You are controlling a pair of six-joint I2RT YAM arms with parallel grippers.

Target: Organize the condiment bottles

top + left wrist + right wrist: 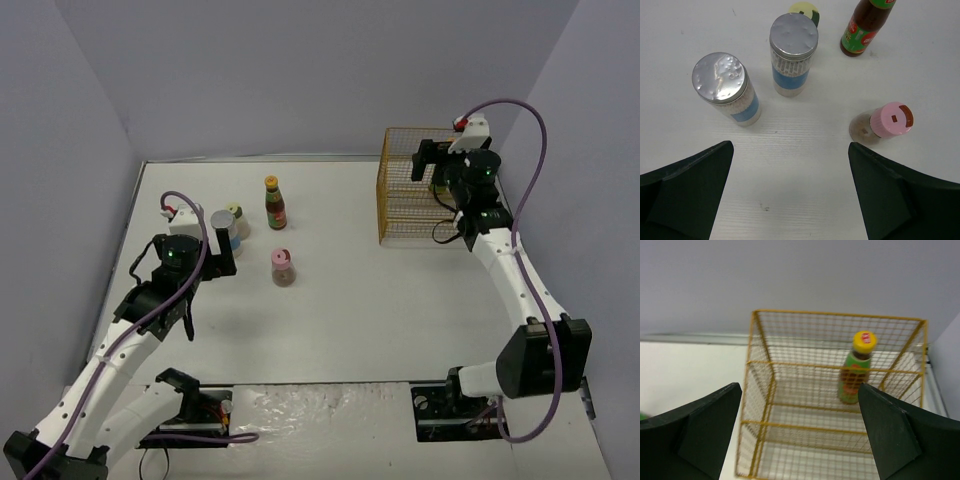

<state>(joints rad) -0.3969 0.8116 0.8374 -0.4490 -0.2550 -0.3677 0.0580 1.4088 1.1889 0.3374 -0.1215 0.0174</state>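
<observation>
White table, lilac walls on three sides. Six condiment bottles, all upright, long axes vertical.

Five loose on the table ahead of left gripper:
- near silver-lidded bottle, just beyond the fingertip at the wrist view's left
- far silver-lidded bottle, straight ahead between the two fingers' lines
- yellow-green-capped bottle, behind it, mostly hidden
- pink-capped bottle, just beyond the other fingertip
- tall dark bottle, farther ahead on that side

Sixth, yellow-capped tall bottle, inside yellow wire basket, ahead of right gripper, toward its right-hand finger.

Both grippers spread wide, holding nothing.

Judged: left arm nearer the loose five, right arm nearer the basket. Next grasp probably sideways across an upright body.
</observation>
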